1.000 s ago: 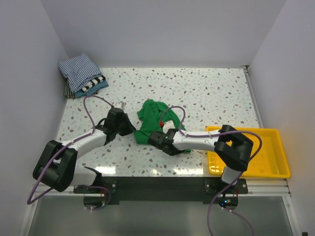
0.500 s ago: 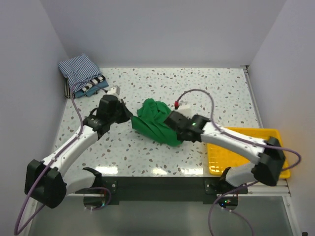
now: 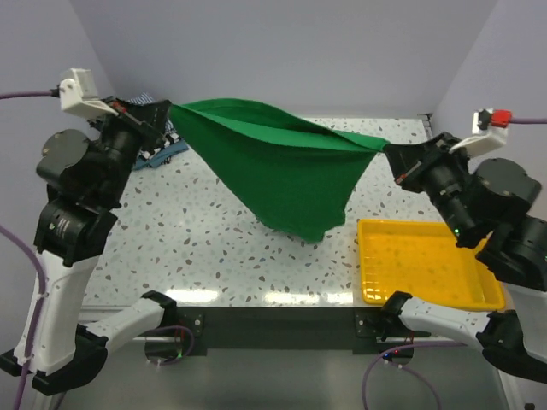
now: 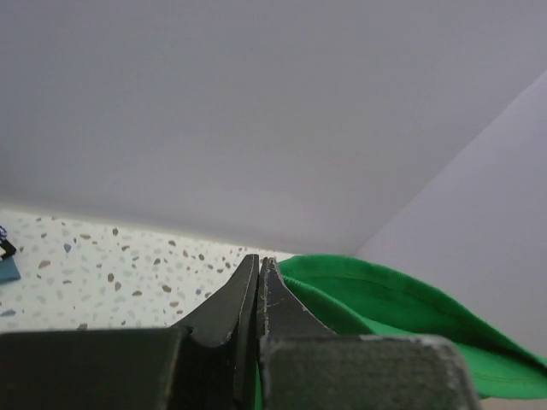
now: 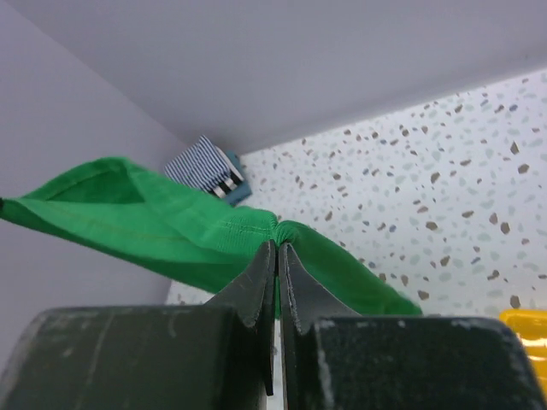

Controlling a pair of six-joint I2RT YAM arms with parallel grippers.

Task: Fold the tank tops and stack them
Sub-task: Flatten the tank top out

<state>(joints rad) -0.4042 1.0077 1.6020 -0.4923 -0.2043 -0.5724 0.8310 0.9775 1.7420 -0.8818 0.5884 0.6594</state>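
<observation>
The bright green tank top [image 3: 282, 166] hangs stretched in the air between both grippers, its lower end sagging close to the table. My left gripper [image 3: 167, 108] is shut on its left corner, high at the back left. My right gripper [image 3: 389, 150] is shut on its right corner, high at the right. The green cloth shows at the left fingertips [image 4: 259, 265] and bunched at the right fingertips [image 5: 277, 243]. A folded stack, blue-and-white striped tank top [image 5: 198, 164] on top, lies in the back left corner, mostly hidden behind my left arm in the top view.
A yellow plastic tray [image 3: 427, 265] sits at the front right of the speckled table [image 3: 214, 248]. White walls close in the back and both sides.
Both arms rose and swung apart. The green top, crumpled on the table a second ago, is lifted and stretched wide between the grippers.
</observation>
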